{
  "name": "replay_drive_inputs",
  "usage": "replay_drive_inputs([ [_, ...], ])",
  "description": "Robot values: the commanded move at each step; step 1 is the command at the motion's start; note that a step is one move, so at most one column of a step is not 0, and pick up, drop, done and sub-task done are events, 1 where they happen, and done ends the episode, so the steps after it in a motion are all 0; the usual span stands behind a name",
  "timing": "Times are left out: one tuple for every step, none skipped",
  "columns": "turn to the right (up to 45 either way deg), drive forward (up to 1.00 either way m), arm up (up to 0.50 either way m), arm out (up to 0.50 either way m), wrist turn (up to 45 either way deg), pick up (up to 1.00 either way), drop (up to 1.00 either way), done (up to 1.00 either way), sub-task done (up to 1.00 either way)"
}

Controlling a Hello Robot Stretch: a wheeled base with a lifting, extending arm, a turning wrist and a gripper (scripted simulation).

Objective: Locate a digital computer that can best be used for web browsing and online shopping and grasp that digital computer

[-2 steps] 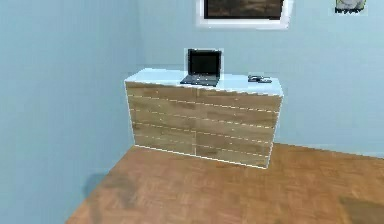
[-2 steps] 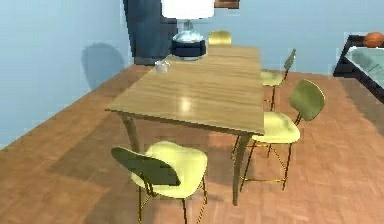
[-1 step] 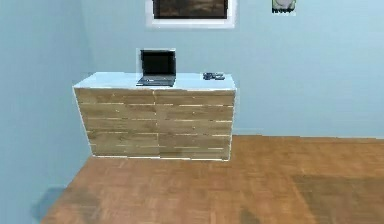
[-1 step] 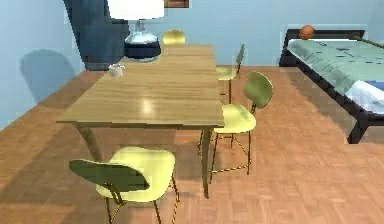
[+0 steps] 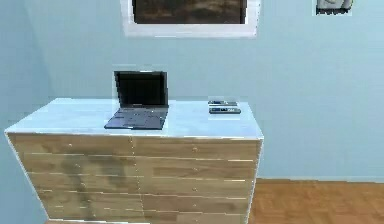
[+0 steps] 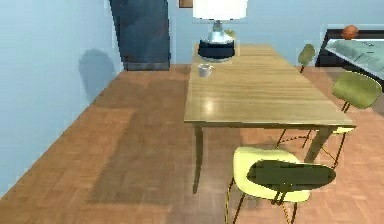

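Note:
An open dark laptop (image 5: 139, 101) stands on a wooden dresser's pale top (image 5: 70, 115), its black screen upright and facing me. It sits left of the top's middle, its base close to the front edge.
Small flat grey devices (image 5: 223, 106) lie right of the laptop. A framed picture (image 5: 190, 14) hangs above. In the arm side view stand a wooden dining table (image 6: 262, 95) with a lamp (image 6: 218, 28) and a mug (image 6: 205, 70), yellow-green chairs (image 6: 280, 177), a dark doorway (image 6: 141, 34) and bare wood floor.

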Motion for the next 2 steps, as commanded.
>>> replay_drive_inputs([
  [12.0, 0.00, 0.00, 0.00, 0.0, 0.00, 0.00, 0.00, 0.00],
  [0.0, 0.30, 0.00, 0.00, 0.0, 0.00, 0.00, 0.00, 0.00],
])
